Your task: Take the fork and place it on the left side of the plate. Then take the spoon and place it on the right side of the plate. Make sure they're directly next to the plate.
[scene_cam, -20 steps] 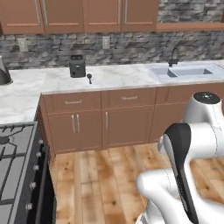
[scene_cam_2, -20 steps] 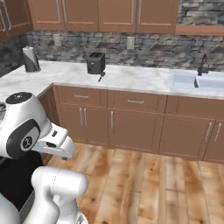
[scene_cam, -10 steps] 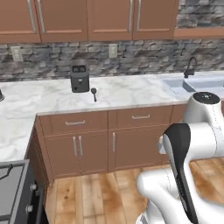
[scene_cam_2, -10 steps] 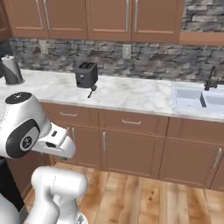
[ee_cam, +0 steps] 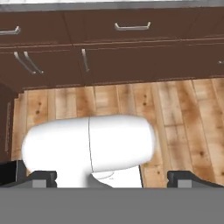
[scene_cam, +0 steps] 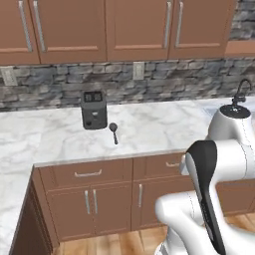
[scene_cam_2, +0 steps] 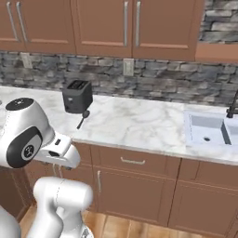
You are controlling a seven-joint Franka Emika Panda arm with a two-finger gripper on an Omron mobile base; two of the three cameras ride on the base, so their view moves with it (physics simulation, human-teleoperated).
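One spoon (scene_cam: pixel 114 132) on desk (scene_cam: pixel 149 124), toaster (scene_cam: pixel 93 109) at its 11; camera moved closer; claw (ee_cam: pixel 112 178) fingers apart, empty.

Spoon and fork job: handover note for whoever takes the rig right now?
Gripper: open, holding nothing, pointed down at the wooden floor in front of the brown lower cabinets.
Dark grey metal spoon: lies on the marble counter, just in front of the black toaster.
Done: nothing placed.
Left: find fork and plate, set fork left of plate, spoon right, both directly beside it.
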